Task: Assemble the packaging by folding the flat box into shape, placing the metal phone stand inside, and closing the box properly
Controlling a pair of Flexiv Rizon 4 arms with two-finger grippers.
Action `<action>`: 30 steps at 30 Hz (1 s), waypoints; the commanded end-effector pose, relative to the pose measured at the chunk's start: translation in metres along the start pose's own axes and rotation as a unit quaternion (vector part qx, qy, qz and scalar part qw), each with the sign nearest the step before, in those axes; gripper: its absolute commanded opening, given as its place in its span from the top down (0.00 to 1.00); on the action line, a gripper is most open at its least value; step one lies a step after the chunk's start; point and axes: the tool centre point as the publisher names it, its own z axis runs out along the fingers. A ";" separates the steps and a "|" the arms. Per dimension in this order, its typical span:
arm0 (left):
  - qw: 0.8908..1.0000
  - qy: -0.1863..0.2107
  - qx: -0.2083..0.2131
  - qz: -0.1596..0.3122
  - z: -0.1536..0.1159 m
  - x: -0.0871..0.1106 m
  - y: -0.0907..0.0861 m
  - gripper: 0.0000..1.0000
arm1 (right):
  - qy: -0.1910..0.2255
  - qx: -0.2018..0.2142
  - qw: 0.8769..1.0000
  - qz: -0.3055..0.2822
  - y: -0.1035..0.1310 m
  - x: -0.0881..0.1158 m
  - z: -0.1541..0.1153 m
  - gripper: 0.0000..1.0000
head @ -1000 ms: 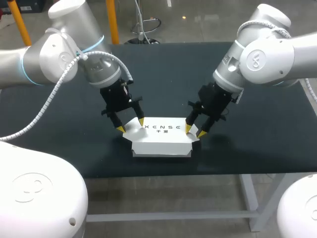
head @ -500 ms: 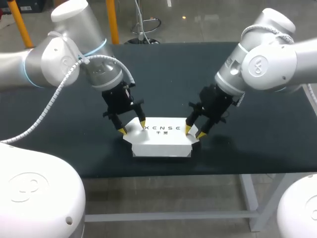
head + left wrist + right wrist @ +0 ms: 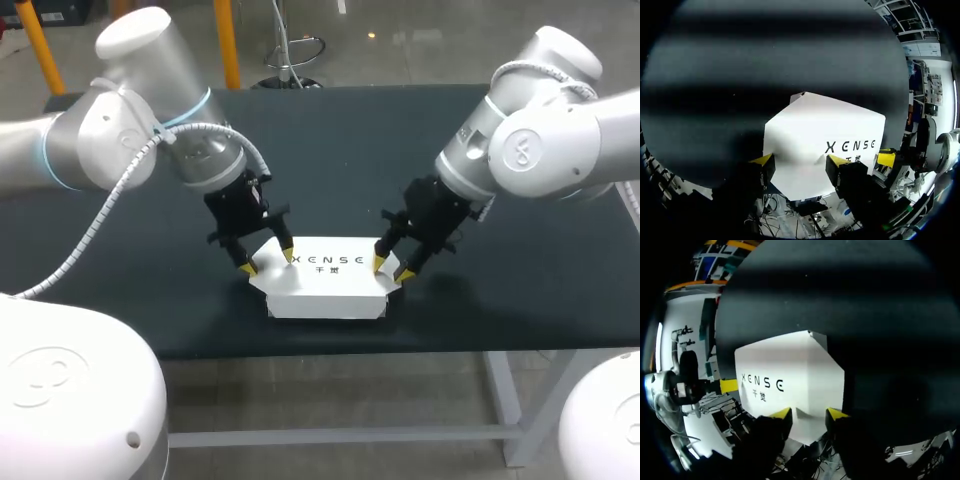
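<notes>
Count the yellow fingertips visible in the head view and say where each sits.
4. Two on the left end effector, at the white box's left end; two on the right end effector, at its right end. None looks hidden.

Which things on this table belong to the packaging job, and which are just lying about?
Part of the job:
- white box, lying on the table
- left claw, open, at the box's left end flap
- right claw, open, at the box's right end flap

Not part of the job:
- dark table, which only bears the box
</notes>
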 end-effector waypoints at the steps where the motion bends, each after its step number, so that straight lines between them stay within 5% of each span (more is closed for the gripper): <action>1: 1.000 -0.001 0.006 0.001 0.001 0.002 0.002 0.31 | 0.006 -0.009 1.000 0.000 -0.003 -0.002 -0.001 0.53; 11: 1.000 -0.001 0.006 0.001 0.001 0.003 0.002 0.38 | 0.009 -0.012 1.000 0.000 -0.002 -0.002 -0.003 0.42; 17: 1.000 -0.001 0.006 0.001 0.001 0.003 0.002 0.33 | 0.009 -0.012 1.000 0.000 -0.002 -0.002 -0.003 0.45; 30: 1.000 -0.001 0.006 0.001 0.001 0.003 0.002 0.40 | 0.009 -0.012 1.000 0.000 -0.002 -0.002 -0.003 0.48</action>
